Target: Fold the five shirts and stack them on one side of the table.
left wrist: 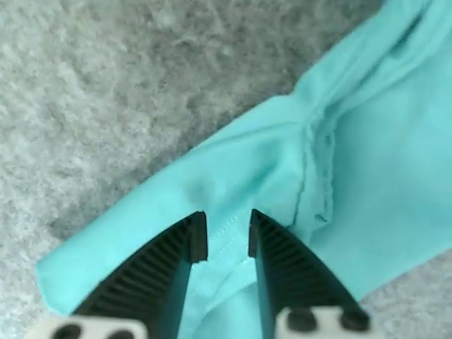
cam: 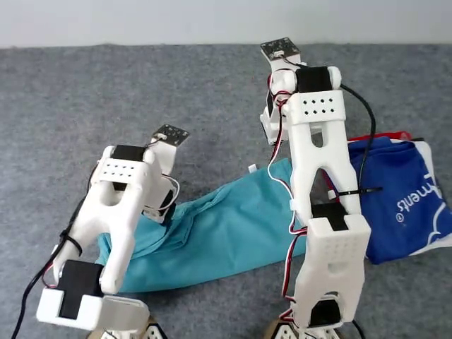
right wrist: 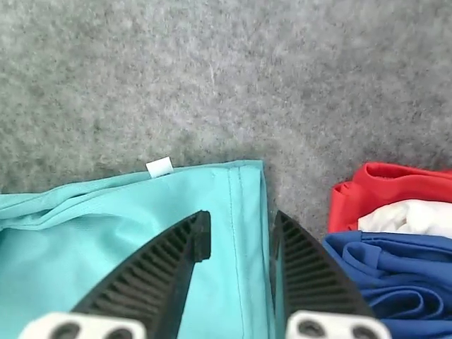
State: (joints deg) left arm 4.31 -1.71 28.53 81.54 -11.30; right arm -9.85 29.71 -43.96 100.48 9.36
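Note:
A teal shirt [cam: 219,233] lies crumpled lengthwise across the grey table between the two arms. My left gripper [left wrist: 227,236] hangs open just above its sleeve end [left wrist: 212,183], with both fingers over the fabric. My right gripper [right wrist: 240,236] is open over the opposite hemmed corner [right wrist: 244,187], close to a small white tag [right wrist: 159,167]. Beside that corner sits a pile of folded shirts: red [right wrist: 385,182], white [right wrist: 417,215] and blue [right wrist: 381,282]. In the high view the blue shirt [cam: 395,198] with white print lies on top, at the right edge.
Grey carpet-like cloth [cam: 106,92] covers the whole table, with open room at the back and left. The right arm [cam: 321,162] stands between the teal shirt and the pile. The left arm [cam: 113,226] leans over the teal shirt's left end.

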